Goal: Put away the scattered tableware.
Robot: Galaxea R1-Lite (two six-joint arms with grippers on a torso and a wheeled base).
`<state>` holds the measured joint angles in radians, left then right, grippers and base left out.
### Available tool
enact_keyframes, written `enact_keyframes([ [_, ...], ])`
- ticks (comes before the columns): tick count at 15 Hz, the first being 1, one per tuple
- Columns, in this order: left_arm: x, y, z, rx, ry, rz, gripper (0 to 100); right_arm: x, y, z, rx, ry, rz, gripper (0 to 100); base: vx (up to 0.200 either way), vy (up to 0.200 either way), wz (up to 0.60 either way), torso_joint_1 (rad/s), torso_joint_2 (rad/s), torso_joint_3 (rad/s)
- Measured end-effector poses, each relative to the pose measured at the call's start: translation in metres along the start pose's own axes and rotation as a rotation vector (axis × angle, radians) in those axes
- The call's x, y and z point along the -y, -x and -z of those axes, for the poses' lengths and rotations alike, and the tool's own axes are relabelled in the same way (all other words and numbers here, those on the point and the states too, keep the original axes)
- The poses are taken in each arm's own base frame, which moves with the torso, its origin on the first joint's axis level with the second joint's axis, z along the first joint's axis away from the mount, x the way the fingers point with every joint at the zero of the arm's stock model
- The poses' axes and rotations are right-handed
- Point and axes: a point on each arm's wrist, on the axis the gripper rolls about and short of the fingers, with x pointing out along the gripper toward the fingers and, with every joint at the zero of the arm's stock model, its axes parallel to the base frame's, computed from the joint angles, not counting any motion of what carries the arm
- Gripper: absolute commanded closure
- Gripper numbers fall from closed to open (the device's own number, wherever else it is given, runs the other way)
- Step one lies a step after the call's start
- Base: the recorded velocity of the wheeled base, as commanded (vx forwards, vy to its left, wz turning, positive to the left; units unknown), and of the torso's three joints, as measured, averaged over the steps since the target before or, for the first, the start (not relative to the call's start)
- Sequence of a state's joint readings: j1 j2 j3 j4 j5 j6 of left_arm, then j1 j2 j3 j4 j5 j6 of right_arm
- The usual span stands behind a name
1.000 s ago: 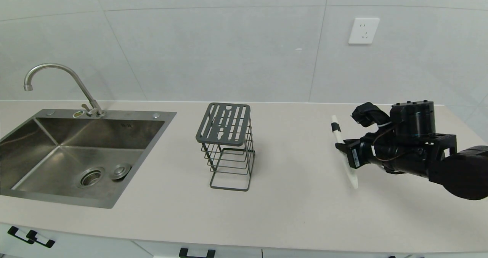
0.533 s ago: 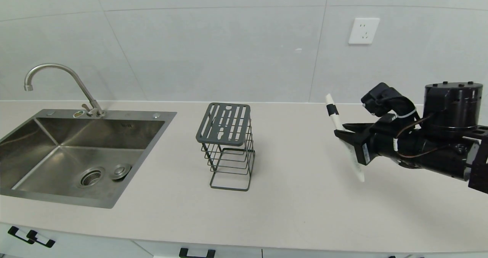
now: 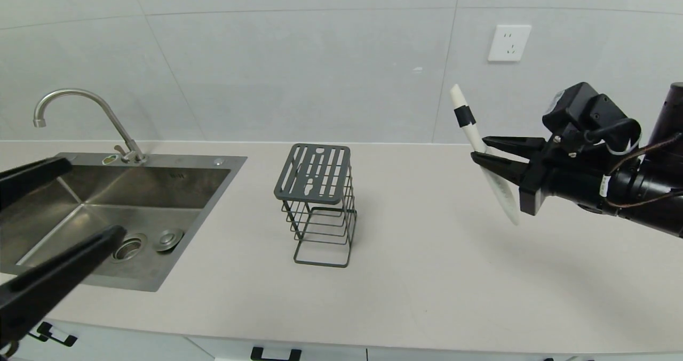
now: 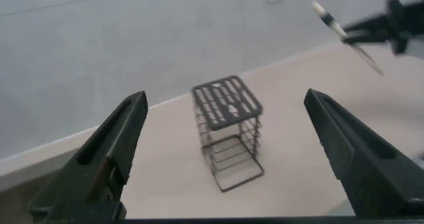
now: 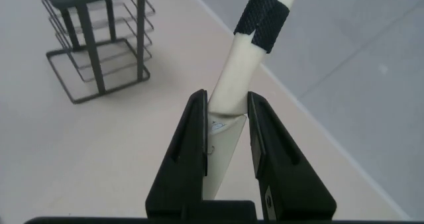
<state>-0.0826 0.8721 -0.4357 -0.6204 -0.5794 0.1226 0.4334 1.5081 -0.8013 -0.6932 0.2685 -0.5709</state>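
Observation:
A white knife [image 3: 465,122] with a black band on its handle hangs above the right side of the counter, handle up and blade slanting down. My right gripper [image 3: 478,149] is shut on it where handle meets blade; the wrist view shows the knife [image 5: 248,71] pinched between the fingers [image 5: 192,138]. The dark wire cutlery rack [image 3: 317,201] stands mid-counter, well left of the knife. My left gripper [image 3: 96,197] is open over the sink's near side, holding nothing. Its wrist view looks between its fingers [image 4: 112,151] toward the rack [image 4: 228,128] and the distant knife [image 4: 344,35].
A steel sink [image 3: 229,161] with a curved faucet [image 3: 80,97] fills the counter's left part. A wall outlet [image 3: 508,42] sits above the right arm. Bare counter [image 3: 427,254] lies between the rack and the knife. Drawer handles [image 3: 275,354] line the front edge.
My right gripper has lifted the knife well above the counter. My left gripper has come into the head view at the lower left.

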Motion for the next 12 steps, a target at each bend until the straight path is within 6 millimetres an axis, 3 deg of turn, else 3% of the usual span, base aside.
enact_keyframes([
  [4,-0.016,-0.047,0.011,0.076,-0.118,0.285,0,-0.011,0.013,0.007,-0.003,0.07,-0.052,100,0.0,0.0,0.0,0.0,0.0,0.0],
  [8,-0.019,-0.104,0.026,0.233,-0.21,0.537,0,-0.023,0.022,0.0,0.039,0.079,-0.102,100,0.0,0.0,0.0,0.0,0.0,0.0],
  [12,-0.017,-0.156,0.043,0.28,-0.161,0.711,0,-0.023,0.024,-0.008,0.091,0.085,-0.119,100,0.0,0.0,0.0,0.0,0.0,0.0],
])
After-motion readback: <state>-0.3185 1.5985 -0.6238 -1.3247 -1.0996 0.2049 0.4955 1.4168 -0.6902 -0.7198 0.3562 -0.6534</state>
